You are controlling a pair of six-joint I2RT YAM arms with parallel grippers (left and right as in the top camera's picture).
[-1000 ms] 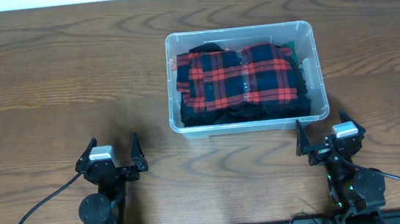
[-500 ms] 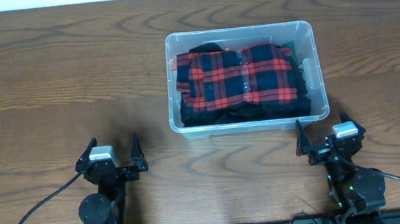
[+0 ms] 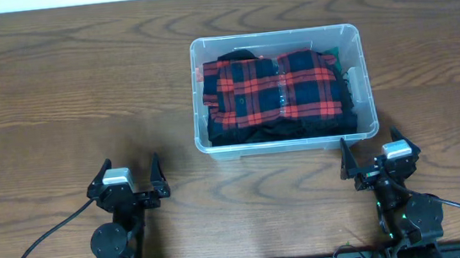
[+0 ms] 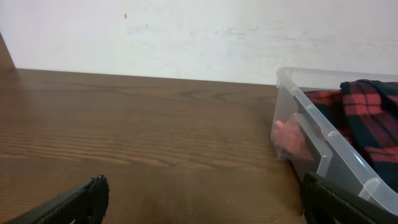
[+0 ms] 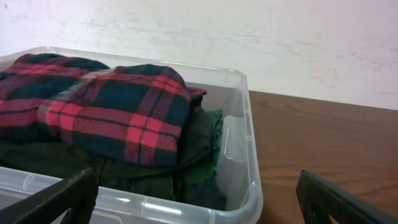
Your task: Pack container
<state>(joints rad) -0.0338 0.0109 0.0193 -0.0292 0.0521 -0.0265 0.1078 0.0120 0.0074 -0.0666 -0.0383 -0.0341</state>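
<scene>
Nothing is changing since before: one container point(image 3: 272, 34) is holding one plaid shirt point(image 3: 281, 86); left gripper point(image 3: 129, 167) and right gripper point(image 3: 369, 141) are both gaping empty.

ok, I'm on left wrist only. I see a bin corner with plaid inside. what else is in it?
Observer: Under the plaid shirt lie dark clothes, piled to about the rim of the bin.
Operator: anything at its right end?
Observer: A green garment, tucked against the right wall.
Operator: other arm?
Observer: The right hand is open and empty, just short of the bin's near right corner.
</scene>
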